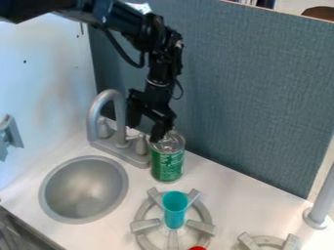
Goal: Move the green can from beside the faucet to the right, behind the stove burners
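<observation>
1 red object (198, 248) lies near a turquoise tapered cup (175, 209). the black 2-finger gripper (146, 128), fingers spread, is at the green cylindrical metal can (168, 161) beside the faucet (120, 117), seemingly pre-grasp; gripping would call for centring.

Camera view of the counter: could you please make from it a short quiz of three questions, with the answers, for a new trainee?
1. Fill in the missing word: The teal cup stands on the grey ____.

2. Which of these is nearest to the gripper?
A) the sink
B) the green can
C) the teal cup

3. True or false: The green can lies on its side.

Key: 1. burner; 2. B; 3. False, it stands upright.
</observation>
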`<action>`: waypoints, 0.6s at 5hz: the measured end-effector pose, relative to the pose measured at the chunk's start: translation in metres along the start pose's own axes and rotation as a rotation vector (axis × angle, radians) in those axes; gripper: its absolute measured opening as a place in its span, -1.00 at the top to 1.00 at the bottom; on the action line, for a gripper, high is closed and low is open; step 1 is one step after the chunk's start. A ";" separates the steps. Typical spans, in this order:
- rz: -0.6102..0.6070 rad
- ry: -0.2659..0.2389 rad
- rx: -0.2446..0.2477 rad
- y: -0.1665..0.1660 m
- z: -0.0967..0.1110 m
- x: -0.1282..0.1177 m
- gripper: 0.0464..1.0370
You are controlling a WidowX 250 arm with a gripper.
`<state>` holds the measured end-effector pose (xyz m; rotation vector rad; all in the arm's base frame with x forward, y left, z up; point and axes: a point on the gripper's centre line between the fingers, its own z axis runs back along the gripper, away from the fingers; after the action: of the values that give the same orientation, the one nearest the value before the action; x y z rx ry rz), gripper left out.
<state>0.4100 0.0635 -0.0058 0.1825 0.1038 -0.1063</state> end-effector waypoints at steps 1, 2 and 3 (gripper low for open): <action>0.042 -0.031 0.001 0.000 -0.003 0.004 -0.93; 0.087 -0.030 -0.001 -0.002 -0.011 0.006 -0.93; 0.107 -0.046 -0.019 -0.004 -0.015 0.016 -0.93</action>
<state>0.4234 0.0607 -0.0231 0.1662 0.0492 -0.0032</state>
